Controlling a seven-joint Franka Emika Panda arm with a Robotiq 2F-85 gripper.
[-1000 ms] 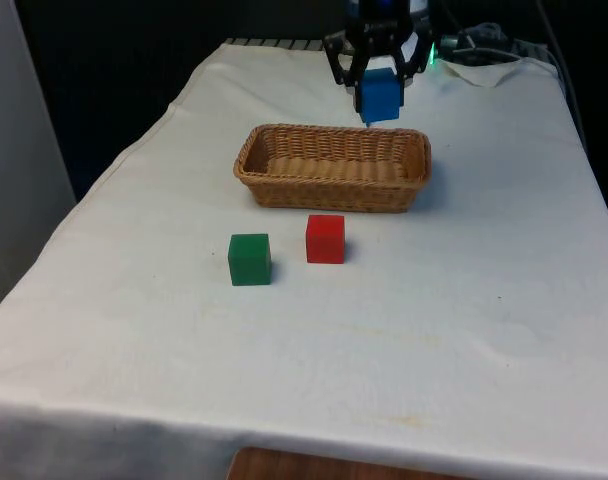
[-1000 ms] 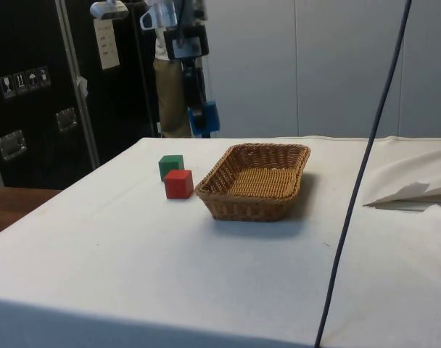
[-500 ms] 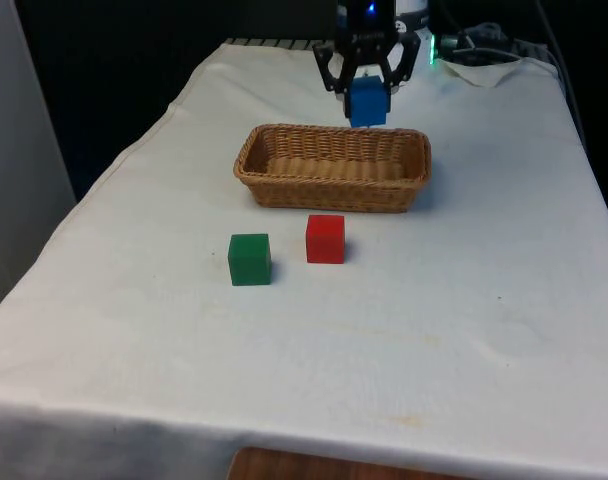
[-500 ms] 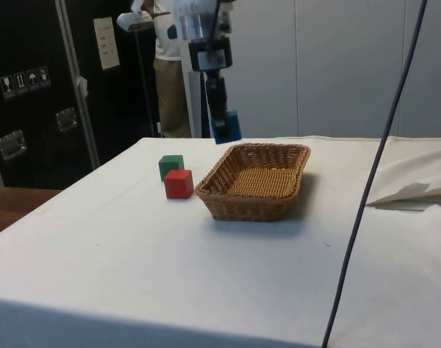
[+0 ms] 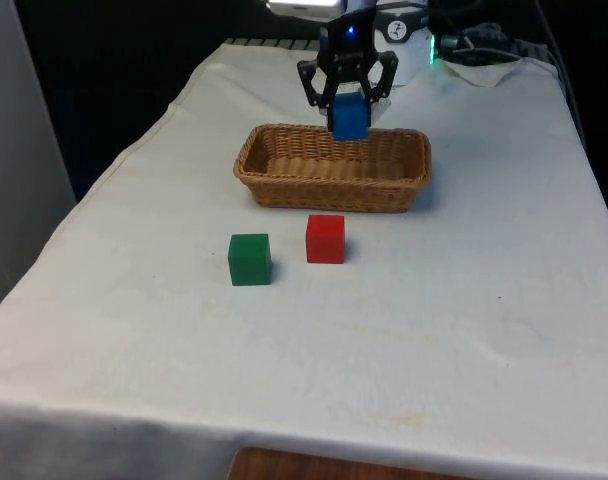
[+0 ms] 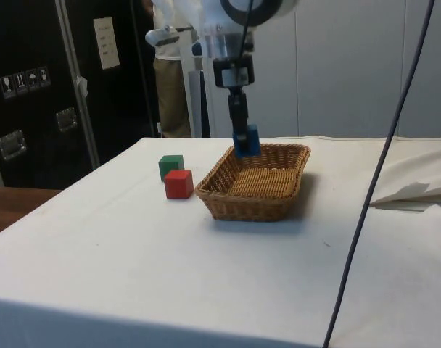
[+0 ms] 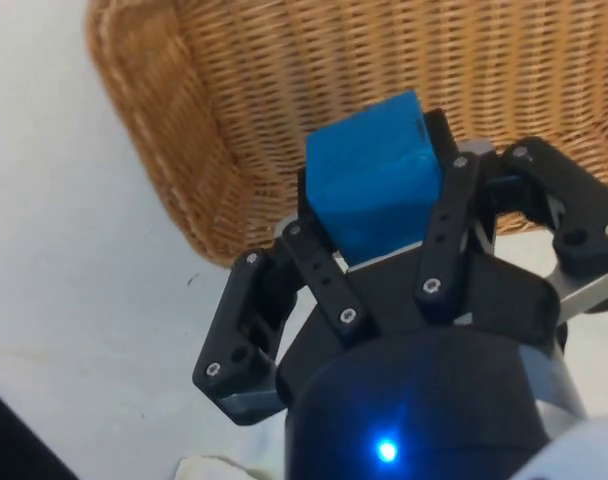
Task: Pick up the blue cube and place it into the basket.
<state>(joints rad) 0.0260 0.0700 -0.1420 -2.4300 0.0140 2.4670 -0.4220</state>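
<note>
The jaws are clamped on the blue cube [image 5: 350, 115], one finger on each of two opposite faces; in the wrist view the cube [image 7: 374, 188] sits squeezed between the black fingers [image 7: 320, 280], with its top and one side face showing. No point is given for the jaws themselves beyond this: they stand narrow, at the cube's width.

In the front view the cube hangs in the upper middle of the frame, over the far rim of the wicker basket [image 5: 284, 180], and covers a short stretch of that rim. Whether it is above the basket's inside or just above its edge is hard to settle from that view. In the side view the cube [image 6: 247, 141] overlaps the basket's [image 6: 249, 204] far-left corner, slightly above the weave, and does not touch the bottom. The wrist view shows the basket's rounded corner [image 7: 174, 180] and inner floor behind the cube.

The arm is cut off by the top edge in both fixed views, so the upper links cannot be followed. What shows is the wrist pointing straight down, the fingers vertical, the cube at their tips. The cube's lower faces are hidden from the wrist camera by the finger links.

On the bench [image 5: 464, 330], below the basket in the front view, stand a red cube [image 5: 325, 239] and a green cube [image 5: 249, 259], near each other but apart. A dark cable [image 6: 373, 181] crosses the right part of the side view. A person [image 6: 171, 80] stands behind the bench in the side view, cut off by the frame's top.
</note>
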